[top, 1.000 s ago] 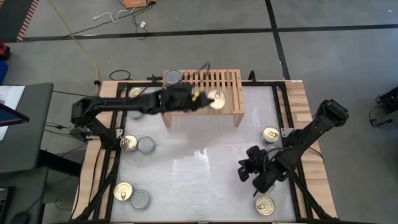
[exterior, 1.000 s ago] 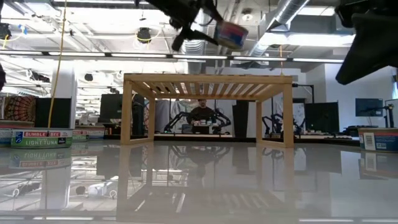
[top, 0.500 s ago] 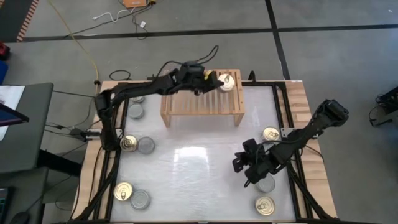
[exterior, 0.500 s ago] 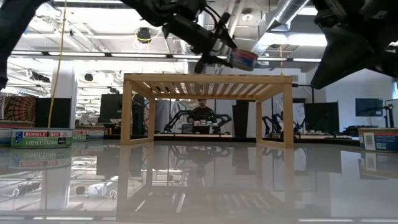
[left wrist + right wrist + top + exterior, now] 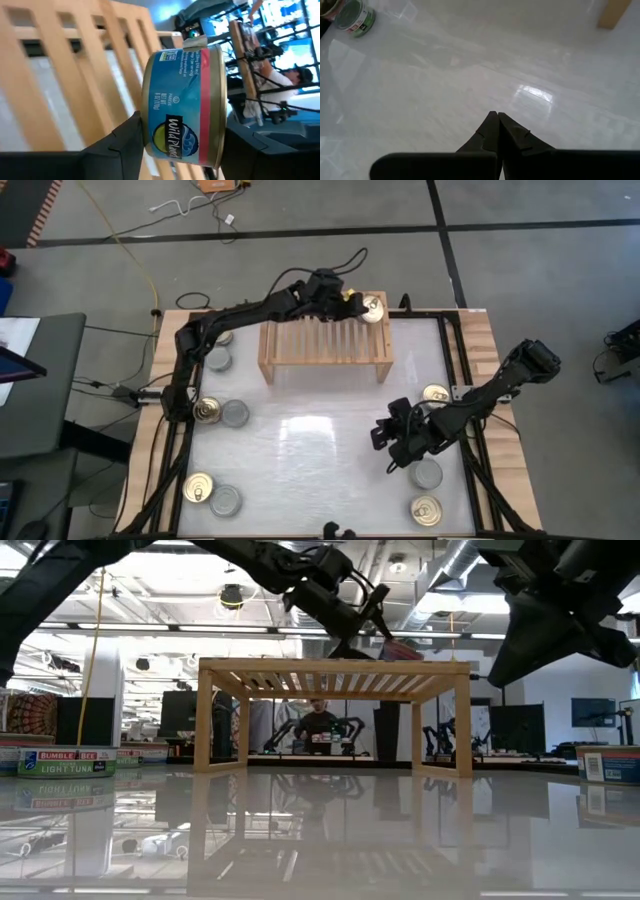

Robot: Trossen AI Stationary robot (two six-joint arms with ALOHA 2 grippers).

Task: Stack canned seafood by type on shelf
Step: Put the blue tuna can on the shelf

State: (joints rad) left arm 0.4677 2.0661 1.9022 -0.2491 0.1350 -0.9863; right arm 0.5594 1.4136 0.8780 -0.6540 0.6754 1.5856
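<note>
The light-wood shelf (image 5: 325,340) stands at the table's far middle. My left gripper (image 5: 360,306) reaches over its far right corner, shut on a gold-lidded can of seafood (image 5: 374,308) with a blue and red label (image 5: 182,105). In the low view this can (image 5: 400,648) sits tilted right at the slatted top (image 5: 335,668); whether it rests there, I cannot tell. My right gripper (image 5: 388,438) hangs shut over bare table at the right (image 5: 496,118), holding nothing. My left gripper pinches the can between its two fingers across the can's height, one finger (image 5: 122,145) on one flat end and the other (image 5: 250,150) at the gold-rimmed end (image 5: 216,125). The fingers come slanting down from the table's left. The can sits tilted over the shelf's far right corner.
Loose cans lie along the table's left side: silver (image 5: 217,360), gold (image 5: 207,410), silver (image 5: 234,413), gold (image 5: 198,487), silver (image 5: 226,500). At the right are a gold one (image 5: 435,394), a silver one (image 5: 427,473) and a gold one (image 5: 425,510). The table's middle is bare.
My left gripper has carried the can from over the shelf's middle toward the shelf's far right corner and down to the slatted top. My right gripper has drifted a little toward the table's far left, still shut.
</note>
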